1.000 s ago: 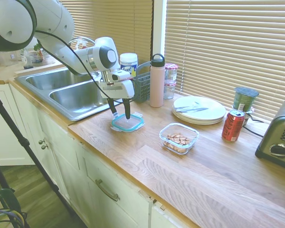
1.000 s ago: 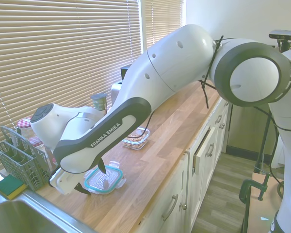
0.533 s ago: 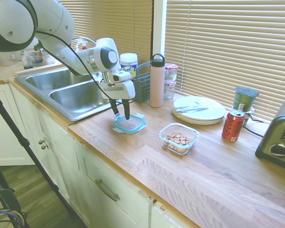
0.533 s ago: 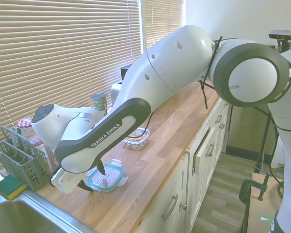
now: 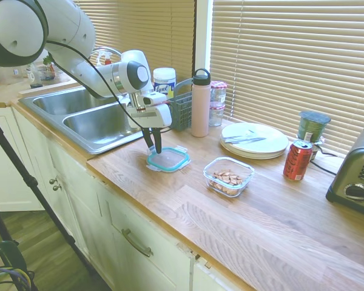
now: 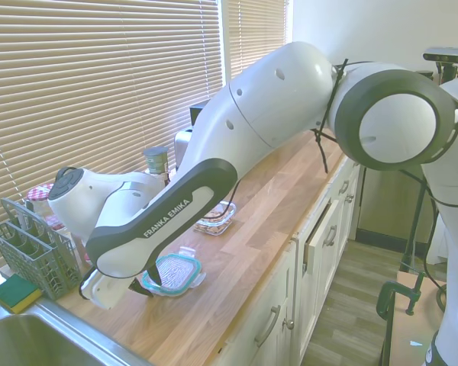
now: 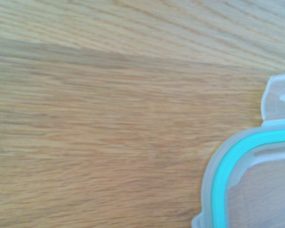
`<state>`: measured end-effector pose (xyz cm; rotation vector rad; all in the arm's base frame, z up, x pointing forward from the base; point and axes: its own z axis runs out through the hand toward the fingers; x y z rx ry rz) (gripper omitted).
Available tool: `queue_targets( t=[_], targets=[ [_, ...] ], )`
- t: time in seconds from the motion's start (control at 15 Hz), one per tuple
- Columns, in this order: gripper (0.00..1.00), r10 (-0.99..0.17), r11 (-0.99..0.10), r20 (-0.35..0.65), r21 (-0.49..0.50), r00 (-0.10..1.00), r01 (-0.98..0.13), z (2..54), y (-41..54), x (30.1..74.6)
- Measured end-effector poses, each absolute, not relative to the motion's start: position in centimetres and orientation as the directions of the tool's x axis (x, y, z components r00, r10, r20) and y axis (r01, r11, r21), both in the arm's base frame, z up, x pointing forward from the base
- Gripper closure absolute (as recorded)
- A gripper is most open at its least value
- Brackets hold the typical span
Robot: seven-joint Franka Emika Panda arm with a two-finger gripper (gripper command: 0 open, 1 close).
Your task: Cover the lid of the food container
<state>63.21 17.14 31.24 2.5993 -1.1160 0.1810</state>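
Lid (image 5: 169, 159), clear plastic, teal rim seal

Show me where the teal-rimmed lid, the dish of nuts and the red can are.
lid (image 5: 168, 159): first exterior view, on its clear middle panel.
dish of nuts (image 5: 229, 176): first exterior view, on the nuts seen through the open top.
red can (image 5: 297, 160): first exterior view, on its side.

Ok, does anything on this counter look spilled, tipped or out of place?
Nothing spilled or tipped. The one mismatch: the food container of nuts sits open, while its lid lies apart on the wooden counter nearer the sink, with the pincer at its edge.
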Motion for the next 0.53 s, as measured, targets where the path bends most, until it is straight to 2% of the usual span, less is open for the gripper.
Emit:
queue_targets(
  t=[0.53],
  targets=[
    [1.0,-0.677,-0.653,0.245,0.235,0.694,-0.72,31.16,17.26,63.13]
  ],
)
